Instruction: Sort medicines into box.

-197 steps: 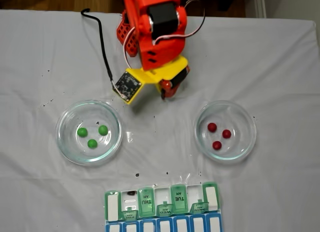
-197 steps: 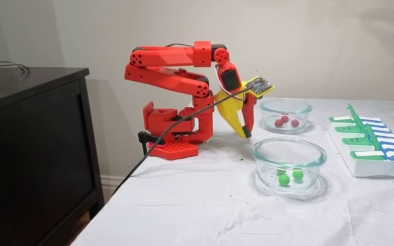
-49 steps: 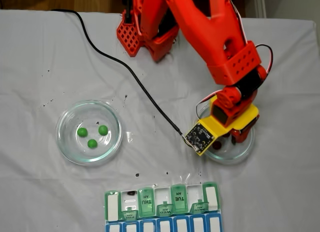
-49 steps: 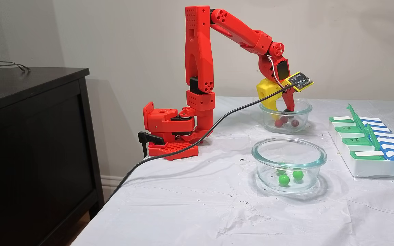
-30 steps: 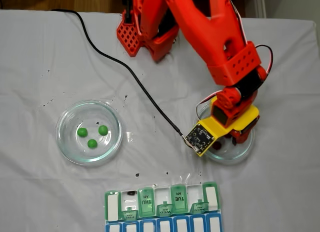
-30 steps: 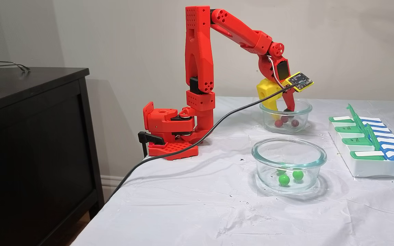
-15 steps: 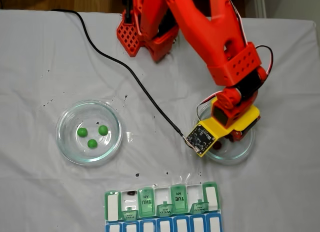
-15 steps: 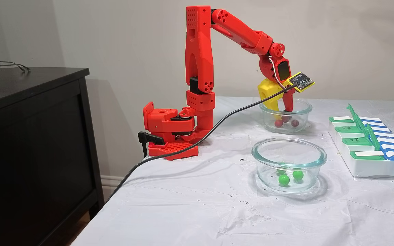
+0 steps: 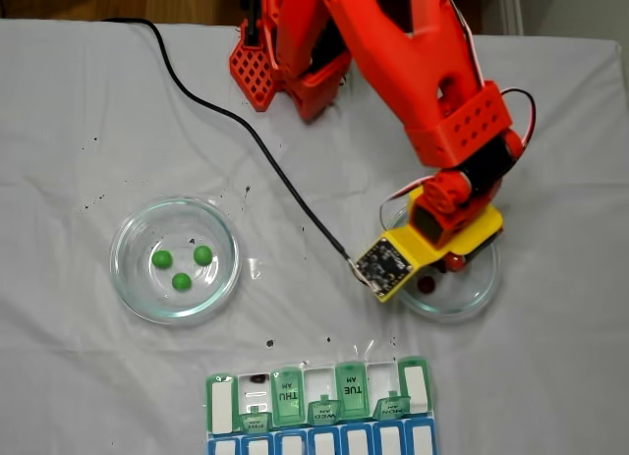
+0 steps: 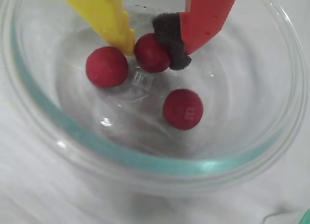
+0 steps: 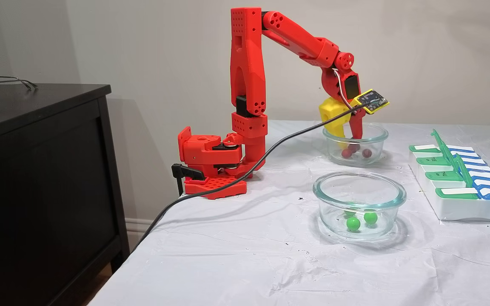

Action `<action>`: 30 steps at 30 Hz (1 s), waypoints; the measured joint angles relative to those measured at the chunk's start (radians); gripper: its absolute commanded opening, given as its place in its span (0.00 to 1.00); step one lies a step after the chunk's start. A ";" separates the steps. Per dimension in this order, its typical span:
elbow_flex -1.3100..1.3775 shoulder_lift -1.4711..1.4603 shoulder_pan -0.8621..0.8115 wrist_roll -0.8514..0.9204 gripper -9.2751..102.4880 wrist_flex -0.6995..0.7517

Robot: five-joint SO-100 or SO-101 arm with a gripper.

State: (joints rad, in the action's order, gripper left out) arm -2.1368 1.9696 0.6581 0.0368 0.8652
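Wrist view: my gripper [image 10: 152, 51] is nearly closed on one red ball [image 10: 151, 52], pinched between yellow tip and foam pad, low inside the glass bowl [image 10: 145, 161]. Risk: the glossy ball may squirt sideways if the pinch sits off-centre.

Top fixed view: the pill organizer [image 9: 319, 406] lies near the bottom edge (lids up).

Side fixed view: compared with half a second earlier, the jaws have narrowed; the green balls [image 11: 358, 221] are unmoved.

A home room — dark wooden cabinet [image 11: 41, 170], baseboard, cloth-covered table [image 11: 245, 255].
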 measured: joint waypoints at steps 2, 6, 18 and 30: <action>0.000 0.063 -0.003 -0.023 0.08 0.031; 0.000 0.164 -0.023 -0.069 0.08 0.075; 0.147 0.222 -0.167 -0.129 0.08 0.173; 0.360 -0.031 -0.387 -0.026 0.08 0.061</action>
State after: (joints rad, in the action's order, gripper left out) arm -1.7763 1.9390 0.2715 0.0107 0.9265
